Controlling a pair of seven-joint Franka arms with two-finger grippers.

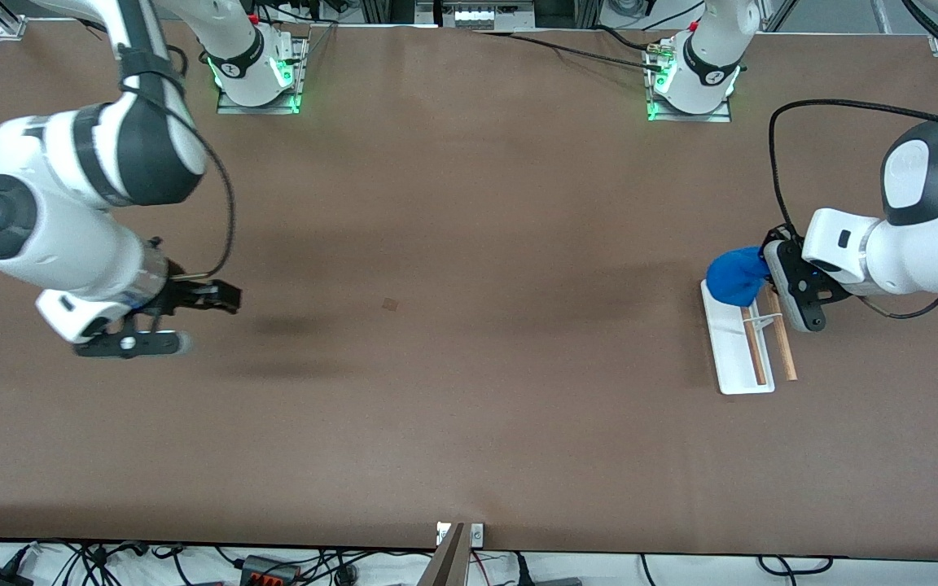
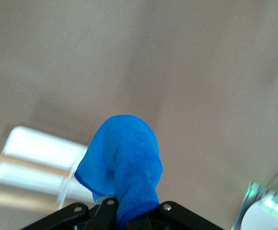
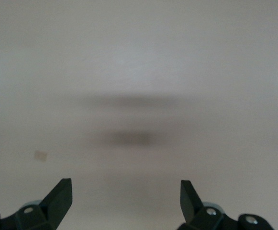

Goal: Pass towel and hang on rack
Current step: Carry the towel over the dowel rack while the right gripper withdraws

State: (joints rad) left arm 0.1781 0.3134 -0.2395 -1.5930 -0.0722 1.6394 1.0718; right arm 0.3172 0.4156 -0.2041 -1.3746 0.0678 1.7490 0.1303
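Note:
The blue towel (image 1: pixel 736 275) is bunched up and held in my left gripper (image 1: pixel 766 273), which is shut on it just above the end of the rack (image 1: pixel 750 338) that is farther from the front camera. In the left wrist view the towel (image 2: pixel 124 163) hangs from the jaws, over the rack's white base (image 2: pixel 38 148) and wooden rods (image 2: pixel 14 160). The rack stands at the left arm's end of the table, its two rods bare. My right gripper (image 1: pixel 225 299) is open and empty, held above bare table at the right arm's end; its fingertips (image 3: pixel 62 194) stand wide apart.
Besides the rack, the brown table (image 1: pixel 469 366) carries only a small dark mark (image 1: pixel 390 304) near its middle. Both arm bases (image 1: pixel 257 73) stand along the edge farthest from the front camera. Cables lie off the table's near edge.

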